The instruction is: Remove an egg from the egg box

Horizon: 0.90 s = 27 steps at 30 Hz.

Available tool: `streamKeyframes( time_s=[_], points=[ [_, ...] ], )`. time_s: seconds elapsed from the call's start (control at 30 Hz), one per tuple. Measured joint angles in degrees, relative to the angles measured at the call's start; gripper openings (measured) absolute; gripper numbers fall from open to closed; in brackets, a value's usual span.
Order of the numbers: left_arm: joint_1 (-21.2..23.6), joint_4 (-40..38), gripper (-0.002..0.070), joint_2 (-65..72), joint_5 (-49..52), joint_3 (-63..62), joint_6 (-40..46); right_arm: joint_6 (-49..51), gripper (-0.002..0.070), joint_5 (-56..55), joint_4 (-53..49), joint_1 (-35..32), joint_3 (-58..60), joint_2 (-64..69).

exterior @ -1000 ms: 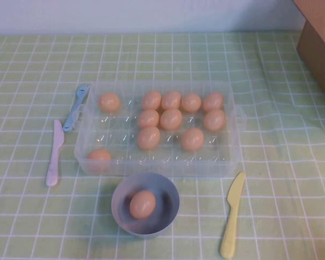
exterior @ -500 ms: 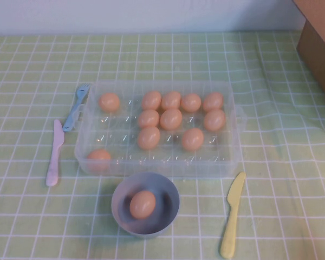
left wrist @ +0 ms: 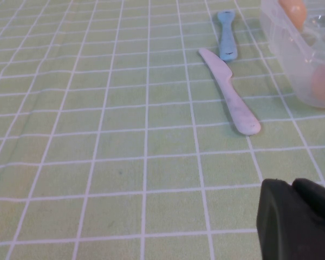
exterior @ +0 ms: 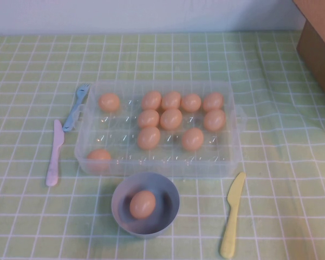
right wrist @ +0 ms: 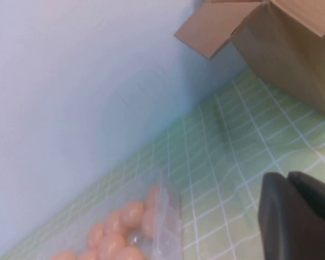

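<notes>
One egg [exterior: 142, 204] sits in the round grey-blue bowl [exterior: 171, 196] near the front edge of the bench, just in front of the egg box [exterior: 233, 141] and apart from it. The egg box, clear plastic, lies at the middle of the green checked cloth [exterior: 32, 59]; eleven eggs remain in its cells, most grouped toward its right side, one at its back left and one at its front left corner. A blue fork [exterior: 76, 106] and a pale pink knife [exterior: 54, 153] lie just left of the box; a yellow knife [exterior: 232, 214] lies toward the front right. A cardboard box [exterior: 317, 38] stands at the back right corner. Left gripper [left wrist: 298, 219] hangs low over bare cloth left of the pink knife, holding nothing visible; closed. Right gripper [right wrist: 295, 214] is raised above the right side of the bench, tilted toward the wall; it is likewise closed.
</notes>
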Motion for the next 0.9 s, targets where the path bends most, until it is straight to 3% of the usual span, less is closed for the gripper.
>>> streamKeyframes(
  time_s=[0.23, 0.43, 0.7, 0.9],
  points=[
    [0.0, 0.0, 0.0001, 0.0, 0.0, 0.0, 0.0, 0.0, -0.0019, 2.7, 5.7, 0.0, 0.0, 0.0],
    [0.0, 0.0, 0.0001, 0.0, 0.0, 0.0, 0.0, 0.1, -0.0019, 13.2, 6.3, 0.0, -4.6, 3.4],
    [0.0, 0.0, 0.0001, 0.0, 0.0, 0.0, 0.0, -0.5, -0.0019, 35.4, -5.9, 0.0, -20.5, 24.3],
    [0.0, 0.0, 0.0001, 0.0, 0.0, 0.0, 0.0, -1.3, -0.0019, 45.7, -15.9, 0.0, -31.1, 39.3]
  ],
)
